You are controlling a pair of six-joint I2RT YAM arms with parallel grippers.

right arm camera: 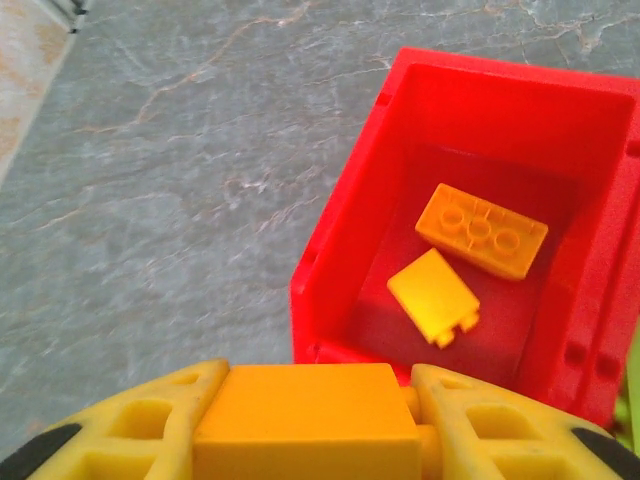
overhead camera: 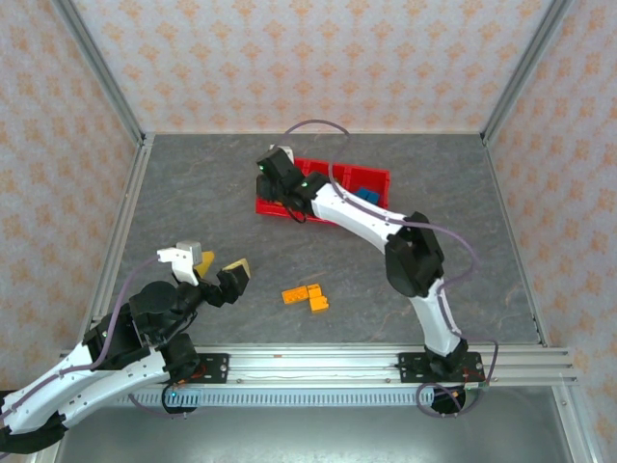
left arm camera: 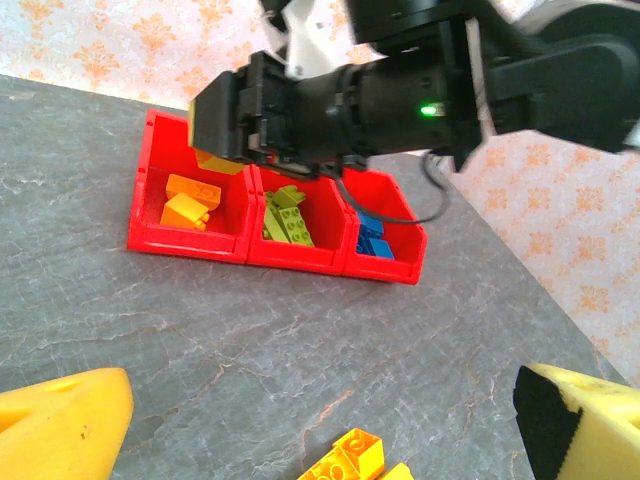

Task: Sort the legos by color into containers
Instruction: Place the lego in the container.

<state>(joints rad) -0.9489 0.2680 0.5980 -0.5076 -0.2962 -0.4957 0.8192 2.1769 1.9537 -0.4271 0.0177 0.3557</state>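
Two orange legos [right arm camera: 482, 232] lie in the left-end bin of the containers [left arm camera: 190, 240], at 12 o'clock on the bench [overhead camera: 463, 241]. Arm stretched forward, the right gripper [right arm camera: 318, 415] clamps a third orange brick [right arm camera: 300, 385] above that bin, likely for a colour-matched drop. At 8 o'clock the left gripper [overhead camera: 214, 270] hangs wide open and empty, near loose orange legos [overhead camera: 306, 296].

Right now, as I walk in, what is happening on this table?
The right gripper is shut on an orange brick and holds it by the edge of the end bin of the red tray, where two orange bricks already lie. The middle bin has green bricks and the other end has blue bricks. The left gripper is open near a few loose orange bricks on the table.
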